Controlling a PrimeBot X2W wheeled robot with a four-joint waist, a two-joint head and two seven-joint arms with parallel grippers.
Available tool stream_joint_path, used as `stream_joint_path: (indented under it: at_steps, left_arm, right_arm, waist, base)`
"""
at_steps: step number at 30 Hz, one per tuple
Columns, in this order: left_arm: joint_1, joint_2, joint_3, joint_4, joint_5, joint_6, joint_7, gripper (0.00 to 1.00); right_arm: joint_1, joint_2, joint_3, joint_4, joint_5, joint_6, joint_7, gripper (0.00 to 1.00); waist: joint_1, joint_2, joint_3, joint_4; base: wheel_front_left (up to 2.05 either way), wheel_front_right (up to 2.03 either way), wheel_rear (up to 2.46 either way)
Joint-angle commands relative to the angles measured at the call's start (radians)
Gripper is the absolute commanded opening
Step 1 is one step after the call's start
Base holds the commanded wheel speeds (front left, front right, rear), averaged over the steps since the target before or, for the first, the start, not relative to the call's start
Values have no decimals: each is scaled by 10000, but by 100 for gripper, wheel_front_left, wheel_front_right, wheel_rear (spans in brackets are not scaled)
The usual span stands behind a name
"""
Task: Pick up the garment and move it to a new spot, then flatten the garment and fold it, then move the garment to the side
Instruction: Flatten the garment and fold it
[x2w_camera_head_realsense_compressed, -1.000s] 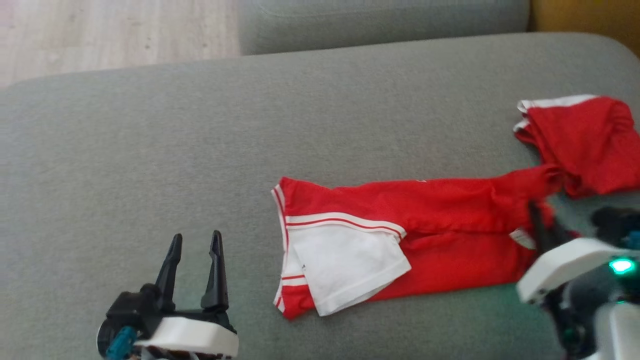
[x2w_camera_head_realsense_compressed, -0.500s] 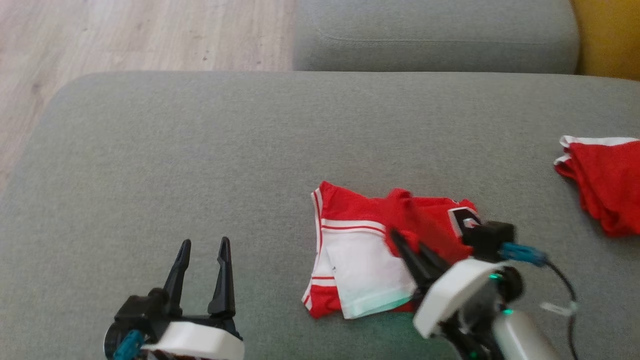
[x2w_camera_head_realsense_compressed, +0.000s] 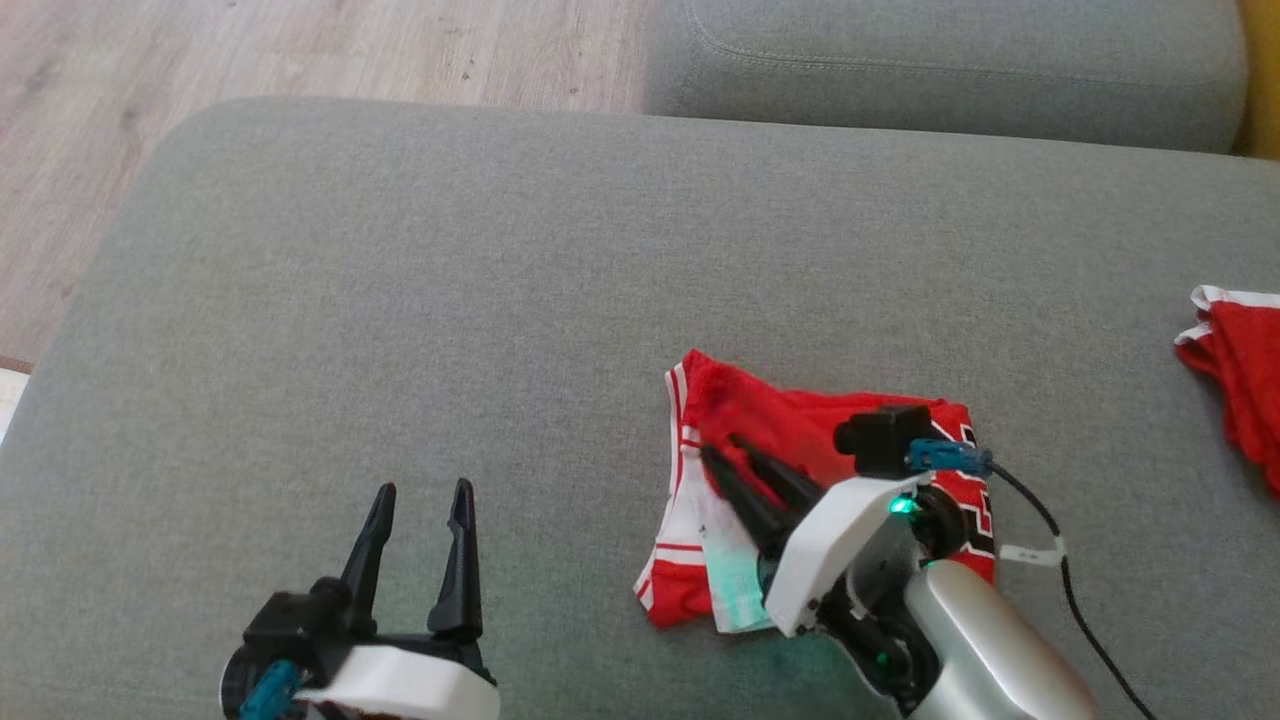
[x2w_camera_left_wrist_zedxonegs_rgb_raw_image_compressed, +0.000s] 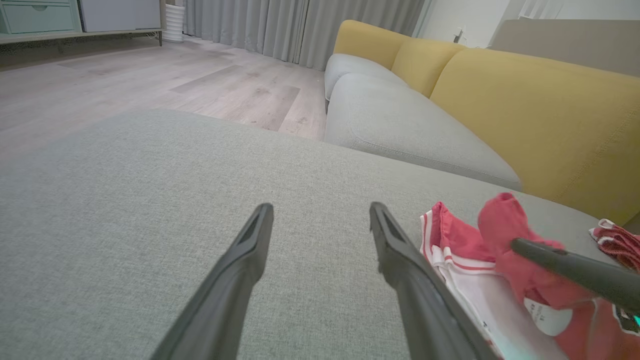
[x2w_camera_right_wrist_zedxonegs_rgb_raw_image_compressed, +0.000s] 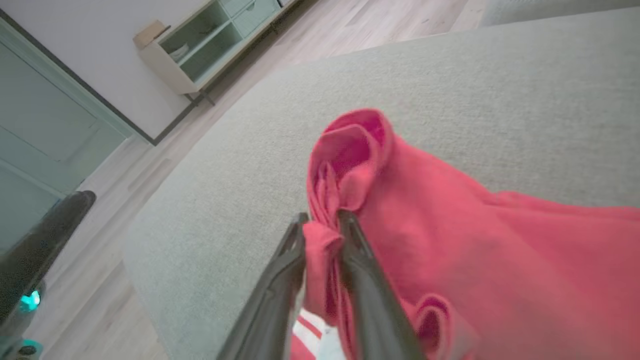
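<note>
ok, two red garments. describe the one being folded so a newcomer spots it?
On the big grey sofa cushion, look near the front, right of middle. The garment there is red with a white panel and striped trim, a fold between the right gripper's fingers. The other red garment lies alone at the far right.

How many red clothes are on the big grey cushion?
2. One red and white garment lies in the middle, a fold between the right gripper's fingers. The other red garment lies at the head view's right edge, partly cut off. More may lie beyond.
</note>
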Motion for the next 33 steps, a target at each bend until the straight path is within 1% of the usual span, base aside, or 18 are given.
stream_joint_path:
  at_steps: [1, 4, 7, 9, 13, 14, 15, 18, 22, 28, 33]
  left_arm:
    - [-511, -20, 321, -259, -8, -41, -138, 100]
    - [-548, -64, 292, -218, -17, -38, -151, 100]
    - [-573, -94, 248, -186, -20, -59, -169, 100]
    - [-590, -112, 229, -171, -18, -65, -187, 100]
    - [-688, -142, 150, -138, 31, -88, -198, 100]
    - [-688, -142, 150, -138, 31, -88, -198, 100]
    - [-723, -149, 130, -132, 49, -91, -197, 100]
    - [-832, -165, 65, -117, 101, -115, -197, 100]
    - [-950, -220, -23, -69, 172, -85, -179, 100]
    - [-925, -271, -29, 156, 160, -77, -284, 100]
    - [-753, -325, 62, 404, 119, -57, -464, 100]
  right_arm:
    - [-540, 47, 304, -234, 357, -7, -279, 100]
    - [-824, 47, 548, -56, 753, -7, -650, 100]
    - [-1093, 47, 490, 79, 873, -7, -1094, 100]
    - [-1287, 47, 187, 232, 457, -7, -1454, 100]
    - [-1461, 47, -804, 381, -911, -7, -2152, 100]
    - [-1461, 47, -804, 381, -911, -7, -2152, 100]
    - [-1432, 47, -1097, 349, -1221, -7, -2286, 100]
    - [-1219, 47, -1966, 92, -2214, -7, -2589, 100]
    - [-667, 47, -3020, -561, -3320, -7, -2886, 100]
    - [577, 47, -4095, -1624, -4297, -7, -2975, 100]
    - [1651, 47, -4559, -2303, -4485, -7, -3030, 100]
  waist:
    - [0, 0, 9, -21]
    - [0, 0, 9, -119]
    - [0, 0, 24, -249]
    - [0, 0, 44, -351]
    - [0, 0, 67, -540]
    - [0, 0, 67, -540]
    - [0, 0, 66, -587]
    - [0, 0, 58, -733]
    - [0, 0, -29, -913]
    - [0, 0, -271, -1144]
    - [0, 0, -518, -1252]
  base:
    - [0, 0, 0]
    - [0, 0, 0]
    - [0, 0, 0]
    - [0, 0, 0]
    - [0, 0, 0]
    - [0, 0, 0]
    - [0, 0, 0]
    - [0, 0, 0]
    - [0, 0, 0]
    - [0, 0, 0]
    - [0, 0, 0]
